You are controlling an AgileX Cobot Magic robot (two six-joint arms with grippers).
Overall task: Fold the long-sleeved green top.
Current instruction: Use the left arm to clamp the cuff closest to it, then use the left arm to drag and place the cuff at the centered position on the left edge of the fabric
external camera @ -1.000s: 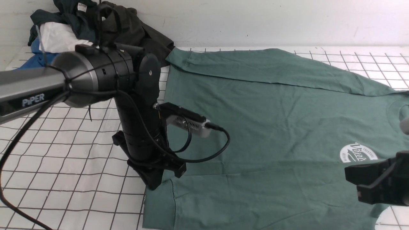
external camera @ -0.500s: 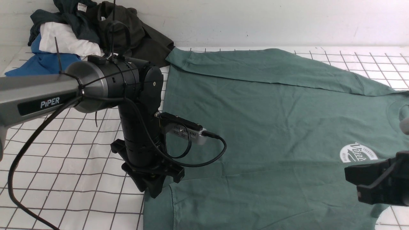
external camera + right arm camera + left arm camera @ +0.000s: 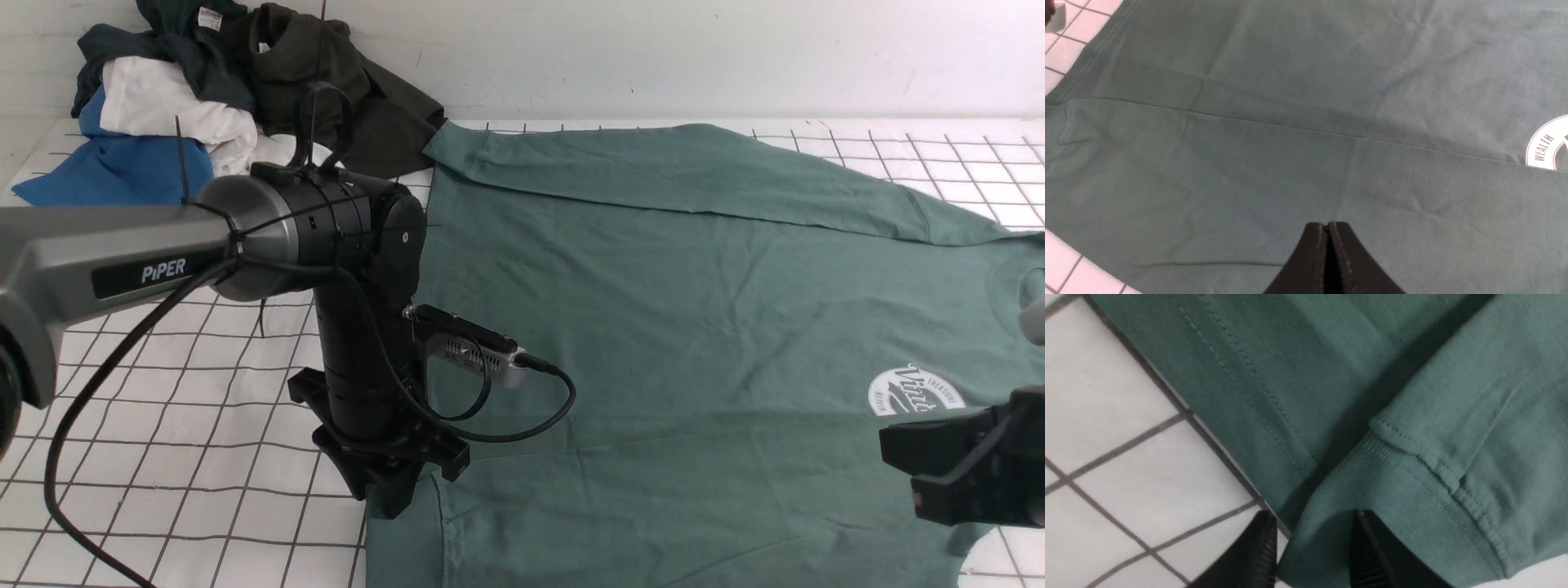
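Note:
The green long-sleeved top (image 3: 694,286) lies flat across the gridded table, its white oval logo (image 3: 914,390) to the right. Both sleeves are folded over the body, one along the far side (image 3: 694,171) and one along the near side (image 3: 653,506). My left gripper (image 3: 392,498) points down at the top's left edge. In the left wrist view it (image 3: 1312,522) is open, and the ribbed cuff (image 3: 1392,486) lies loose between the spread fingers. My right gripper (image 3: 1327,224) is shut on nothing, high over the near sleeve, below the logo (image 3: 1545,149).
A heap of other clothes (image 3: 204,73), dark olive, dark teal, white and blue, sits in the back left corner against the wall. The white grid cover (image 3: 163,408) shows bare left of the top. The left arm's cable loops beside its wrist camera (image 3: 482,355).
The left gripper has come down at the top's left edge. The right gripper and the top have not moved.

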